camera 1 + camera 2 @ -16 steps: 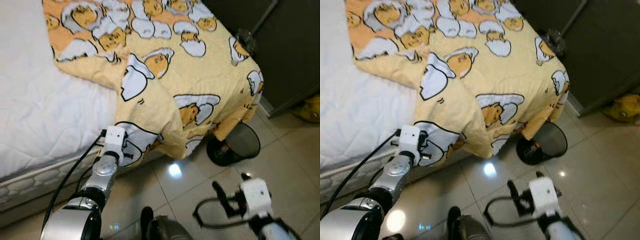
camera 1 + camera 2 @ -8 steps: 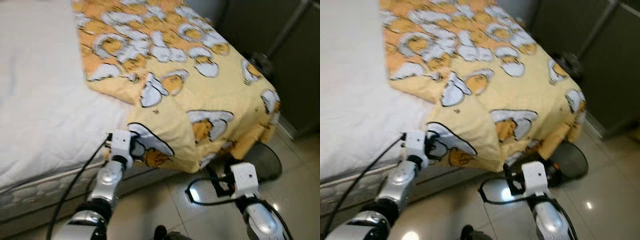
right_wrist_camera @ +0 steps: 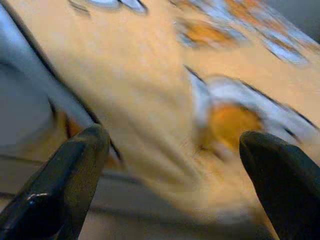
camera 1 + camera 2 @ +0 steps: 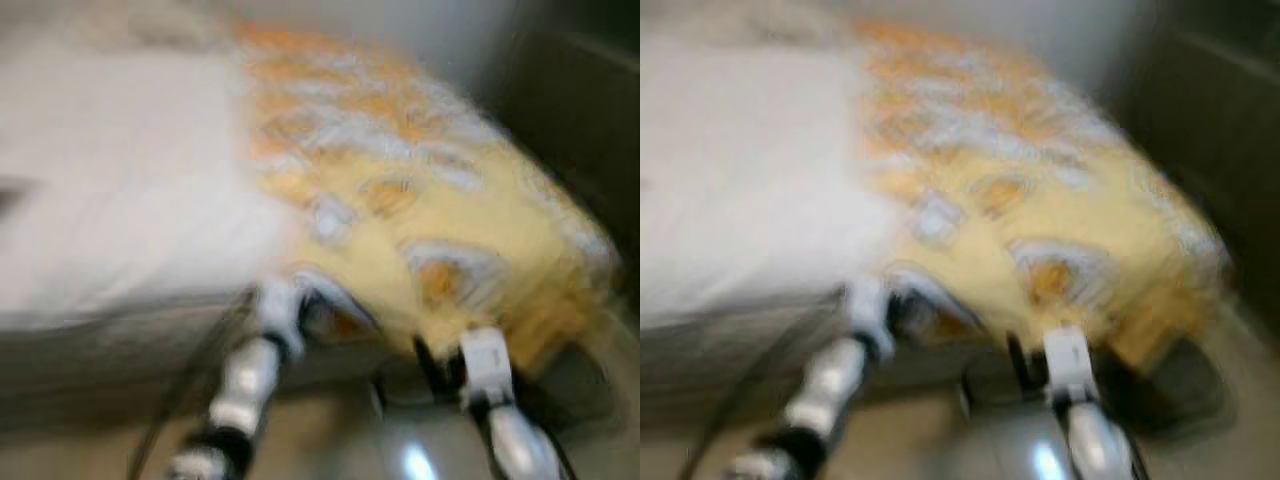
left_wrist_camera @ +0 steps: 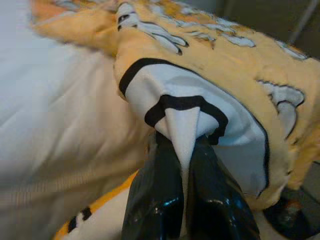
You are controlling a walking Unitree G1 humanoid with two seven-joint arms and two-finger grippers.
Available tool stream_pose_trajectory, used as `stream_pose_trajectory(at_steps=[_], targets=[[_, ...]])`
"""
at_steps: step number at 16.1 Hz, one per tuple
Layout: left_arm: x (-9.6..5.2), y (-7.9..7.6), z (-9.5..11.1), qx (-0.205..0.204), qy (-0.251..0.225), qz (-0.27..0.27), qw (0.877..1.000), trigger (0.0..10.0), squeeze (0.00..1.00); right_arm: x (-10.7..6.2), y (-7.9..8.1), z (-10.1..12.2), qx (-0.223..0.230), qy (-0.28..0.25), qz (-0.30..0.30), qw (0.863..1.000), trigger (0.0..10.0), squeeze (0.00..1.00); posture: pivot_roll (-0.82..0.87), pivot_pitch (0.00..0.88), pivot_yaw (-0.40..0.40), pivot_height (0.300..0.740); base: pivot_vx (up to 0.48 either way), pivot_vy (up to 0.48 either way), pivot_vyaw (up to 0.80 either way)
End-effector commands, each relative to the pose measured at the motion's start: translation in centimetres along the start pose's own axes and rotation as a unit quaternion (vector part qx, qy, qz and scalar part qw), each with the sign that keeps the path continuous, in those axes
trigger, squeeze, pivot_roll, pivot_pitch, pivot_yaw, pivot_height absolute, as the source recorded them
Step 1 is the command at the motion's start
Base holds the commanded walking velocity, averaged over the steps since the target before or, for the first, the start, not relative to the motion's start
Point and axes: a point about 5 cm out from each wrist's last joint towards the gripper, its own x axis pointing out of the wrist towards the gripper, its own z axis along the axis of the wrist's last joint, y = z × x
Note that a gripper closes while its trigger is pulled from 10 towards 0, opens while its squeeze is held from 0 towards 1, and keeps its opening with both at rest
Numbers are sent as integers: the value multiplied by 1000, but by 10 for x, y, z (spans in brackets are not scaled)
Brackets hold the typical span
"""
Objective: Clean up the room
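Blurred by camera motion, a bedroom floor of pale glossy tile runs along the near side of a bed, reflecting a spot of light at 6 o'clock. Nearest, two silver arms reach up toward the bed's edge. At 7 o'clock the left hand has its two black fingers pressed together on a pinched fold of a yellow blanket, white cloth with a black outline squeezed between them. At 5 o'clock the right hand has its fingers spread wide apart, holding nothing, poised just before the blanket's hanging edge. Beyond them, from 9 to 11 o'clock, lies the bare white mattress. The blanket, soft and rumpled, printed with orange-and-white cartoon egg shapes, covers the bed from 12 to 3 o'clock and droops over its near corner. Tidying looks barely begun: one corner is gripped, while the blanket is not yet spread or folded
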Motion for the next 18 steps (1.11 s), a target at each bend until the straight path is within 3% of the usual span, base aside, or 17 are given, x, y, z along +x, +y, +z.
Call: stream_pose_trajectory(at_steps=[1, 3, 4, 7, 8, 11, 12, 13, 15, 16, 17, 18], targets=[[-5, -18, -14, 18, 29, -48, 998, 10000, 0, -2, 2, 0, 1, -6, -2, 1000, 10000, 55, 12, 80, -92, 740, 0, 0, 0], [-10, -43, -33, 41, 83, -120, 988, 10000, 0, -2, 4, -3, 3, -4, 3, 1000, 10000, 59, 15, 80, -91, 740, 0, 0, 0], [-10, -48, -36, 43, 94, -138, 985, 10000, 0, -2, 4, -3, 3, -3, 4, 1000, 10000, 59, 13, 79, -92, 740, 0, 0, 0], [-13, -88, -49, 17, 171, -238, 956, 10000, 0, 0, 4, -5, -2, -1, 10, 1000, 10000, 59, 2, 76, -91, 740, 0, 0, 0], [-13, -88, -49, 17, 171, -238, 956, 10000, 0, 0, 4, -5, -2, -1, 10, 1000, 10000, 59, 2, 76, -91, 740, 0, 0, 0], [-9, -71, -47, 73, 175, -206, 960, 10000, 0, 4, 3, -2, -4, -7, 8, 1000, 10000, 55, -7, 70, -90, 740, 0, 0, 0], [-18, -58, -59, 98, 203, -206, 952, 10000, 0, 3, 4, -3, -4, -7, 8, 1000, 10000, 59, -5, 65, -86, 740, 0, 0, 0], [-28, -37, -70, 138, 236, -172, 946, 10000, 0, 2, 5, -5, -4, -6, 8, 1000, 10000, 55, -6, 63, -83, 740, 0, 0, 0], [-32, -14, -74, 175, 257, -120, 943, 10000, 0, 2, 6, -5, -3, -5, 8, 1000, 10000, 55, -10, 58, -81, 740, 0, 0, 0], [-35, 11, -73, 205, 271, -67, 938, 10000, 0, 0, 7, -7, -2, -4, 8, 1000, 10000, 59, -9, 53, -79, 740, 0, 0, 0], [-41, 25, -76, 219, 287, -50, 931, 10000, 0, -1, 8, -9, -2, -1, 10, 1000, 10000, 55, -9, 50, -82, 740, 0, 0, 0], [-51, 26, -85, 218, 315, -62, 922, 10000, 0, -3, 8, -10, -3, 2, 12, 1000, 10000, 51, -10, 48, -85, 740, 0, 0, 0]])
